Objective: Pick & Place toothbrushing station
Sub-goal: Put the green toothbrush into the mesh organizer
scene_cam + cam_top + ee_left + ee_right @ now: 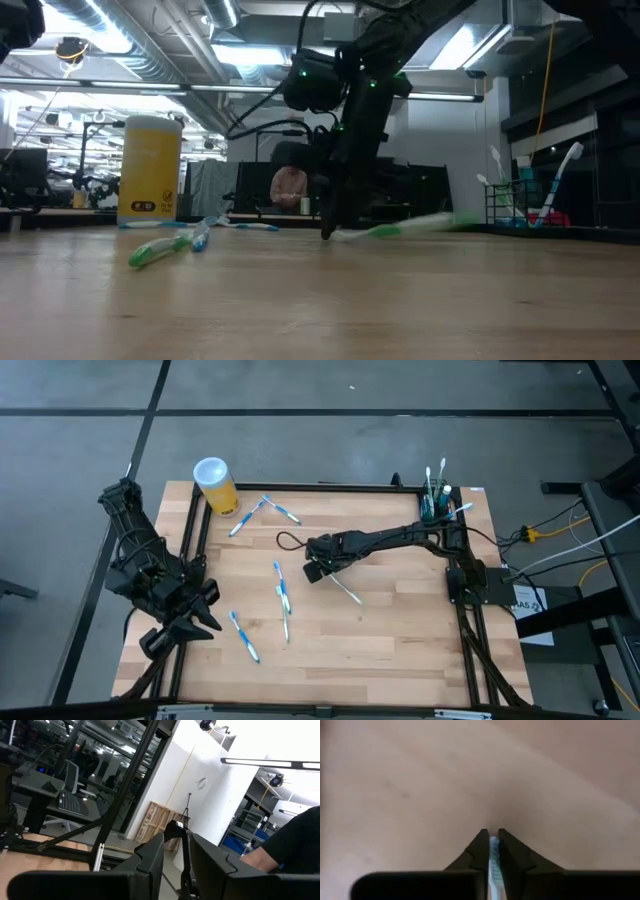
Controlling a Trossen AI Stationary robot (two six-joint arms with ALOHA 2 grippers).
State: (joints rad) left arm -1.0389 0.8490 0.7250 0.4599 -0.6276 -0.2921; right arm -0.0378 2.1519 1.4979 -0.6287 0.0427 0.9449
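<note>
Toothbrushing station (437, 506): 1 pc, small black holder at far right corner of wooden table (400, 630), upright, w/ several brushes standing in it; exact no. can't tell. Also seen in low view (515, 205) at right.

Loose toothbrushes on tabletop, high view: approx. 6.
- 2 crossed near cup (265, 512).
- 2 mid-table, lying close together (283, 595).
- 1 near front left (244, 636).
- 1 green-white brush (345, 591) in right gripper; low view shows one end raised, other end low by table (395, 229).
- Any further ones too small to tell.

Yellow cup (215, 485): 1 pc, white lid, upright, far left of table.

Right gripper (322, 571): mid-table, fingers (481, 851) closed on green-white brush; brush visible between them in wrist view.

Left gripper (200, 610): front left of table, touching nothing; fingers (150, 857) part-way apart, nothing between.

Persons (290, 188): at least 2, 1 seated in room beyond table.
</note>
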